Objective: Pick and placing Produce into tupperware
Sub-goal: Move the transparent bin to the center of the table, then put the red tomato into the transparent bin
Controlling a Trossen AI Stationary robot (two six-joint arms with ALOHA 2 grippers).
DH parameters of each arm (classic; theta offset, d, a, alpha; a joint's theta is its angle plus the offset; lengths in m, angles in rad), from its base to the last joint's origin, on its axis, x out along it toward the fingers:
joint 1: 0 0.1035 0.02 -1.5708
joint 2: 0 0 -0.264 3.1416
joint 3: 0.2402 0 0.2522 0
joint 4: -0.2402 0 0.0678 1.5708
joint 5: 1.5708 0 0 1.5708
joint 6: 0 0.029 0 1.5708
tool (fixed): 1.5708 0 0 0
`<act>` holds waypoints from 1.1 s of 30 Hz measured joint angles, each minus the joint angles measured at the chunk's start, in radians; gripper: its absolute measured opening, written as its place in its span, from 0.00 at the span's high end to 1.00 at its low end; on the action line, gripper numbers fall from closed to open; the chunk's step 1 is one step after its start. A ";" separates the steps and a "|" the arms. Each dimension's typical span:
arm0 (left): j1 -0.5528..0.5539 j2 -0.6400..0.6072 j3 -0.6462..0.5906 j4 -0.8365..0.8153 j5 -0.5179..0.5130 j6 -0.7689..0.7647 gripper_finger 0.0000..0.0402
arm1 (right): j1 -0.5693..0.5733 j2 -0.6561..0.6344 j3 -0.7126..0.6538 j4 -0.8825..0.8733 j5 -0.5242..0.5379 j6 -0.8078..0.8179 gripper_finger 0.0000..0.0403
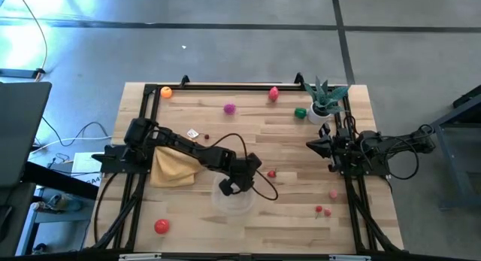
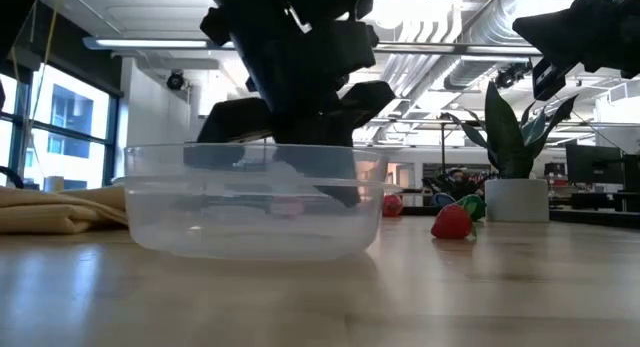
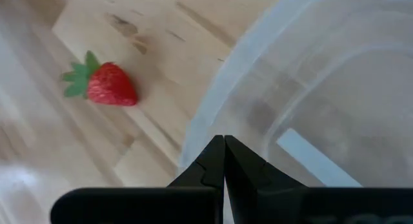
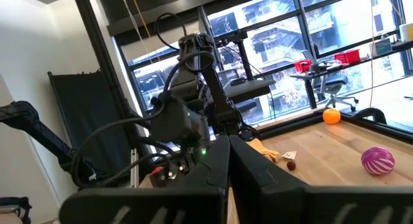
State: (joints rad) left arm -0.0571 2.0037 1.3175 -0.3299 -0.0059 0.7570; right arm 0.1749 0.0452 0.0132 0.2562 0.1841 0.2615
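Now we are hovering the left gripper [image 1: 228,187], fingers pressed together and empty, over the tupperware [image 2: 250,212]; we should spread them before reaching for the strawberry [image 3: 110,85].

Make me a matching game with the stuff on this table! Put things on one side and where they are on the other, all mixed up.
Things:
1. strawberry
2. orange
3. potted plant
4. left gripper

Places:
A. at the table's far right corner
B. shut, over the clear tupperware
C. at the table's far left corner
D. lying on the wood just right of the tupperware

Pairs: 1-D, 2-C, 3-A, 4-B
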 joint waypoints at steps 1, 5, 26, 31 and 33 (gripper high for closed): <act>0.001 0.000 0.005 -0.002 0.000 0.001 1.00 | 0.000 0.000 0.000 -0.002 0.000 0.000 1.00; 0.008 0.000 0.029 -0.003 -0.002 0.017 1.00 | 0.000 0.000 0.000 -0.005 0.000 0.000 1.00; 0.005 -0.003 0.061 -0.126 -0.008 -0.056 1.00 | 0.000 0.000 0.000 -0.013 0.000 0.000 1.00; 0.005 -0.005 0.157 -0.313 -0.079 -0.174 1.00 | 0.000 0.000 0.000 -0.013 0.000 0.000 1.00; 0.005 -0.005 0.202 -0.398 -0.117 -0.215 1.00 | 0.000 0.000 0.000 -0.013 0.000 0.000 1.00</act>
State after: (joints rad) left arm -0.0525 1.9987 1.5195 -0.7282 -0.1228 0.5415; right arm 0.1749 0.0452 0.0132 0.2436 0.1841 0.2615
